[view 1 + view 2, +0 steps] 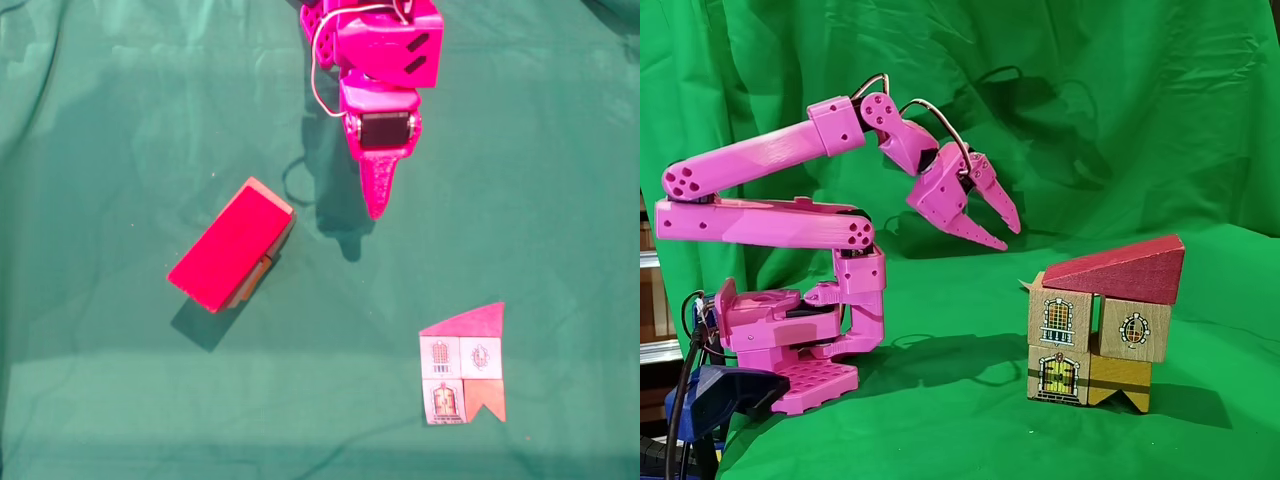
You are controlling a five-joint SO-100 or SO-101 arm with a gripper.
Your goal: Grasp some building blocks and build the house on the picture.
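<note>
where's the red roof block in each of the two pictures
A fixed view, from above: the red roof block lies left of centre on the green cloth, slanting, covering the blocks under it.
A fixed view, from the side: the same block tops the stacked house at lower right.
Shared landmark: the pink gripper, hanging above the cloth, apart from the house.

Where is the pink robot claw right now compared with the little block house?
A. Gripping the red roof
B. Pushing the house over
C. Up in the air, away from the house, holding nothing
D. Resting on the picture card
C: in the side fixed view the gripper hangs above the cloth, apart from the house, jaws parted with nothing between them.
</note>
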